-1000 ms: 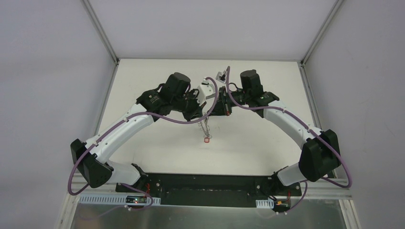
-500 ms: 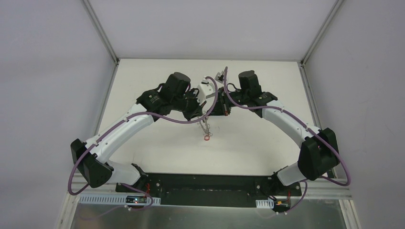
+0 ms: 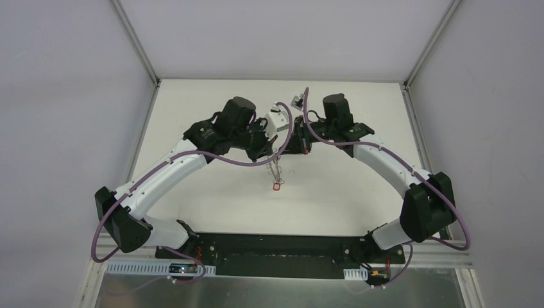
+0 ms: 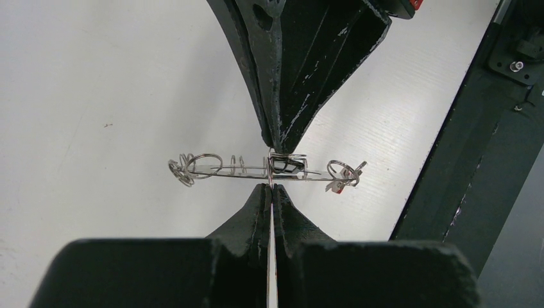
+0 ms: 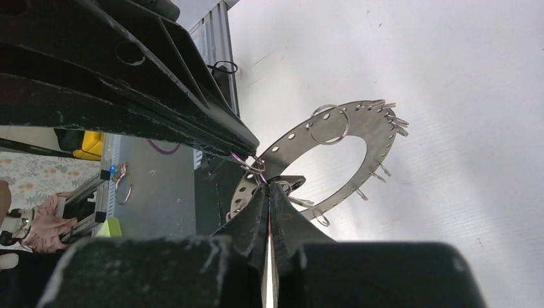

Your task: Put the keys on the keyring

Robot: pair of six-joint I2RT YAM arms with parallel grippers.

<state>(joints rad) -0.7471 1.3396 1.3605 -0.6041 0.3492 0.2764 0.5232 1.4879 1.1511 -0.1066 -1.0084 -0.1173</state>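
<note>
The keyring hangs in the air at the middle of the table, between both grippers. It is edge-on in the left wrist view and a flat holed ring in the right wrist view. My left gripper is shut on a small wire loop at the ring's rim. My right gripper is shut at the same spot, on a black-headed key that lies against the ring. A red-headed key dangles from the ring's low end. The two sets of fingertips nearly touch.
The white table lies under the ring. The black base plate runs along the near edge, also seen in the left wrist view. Purple cables loop beside the wrists. A spare wire ring lies on the grey metal shelf.
The hanging keyring and red key have swung slightly but sit at about the same height. The right wrist shifted a touch. Both grippers stayed shut.
</note>
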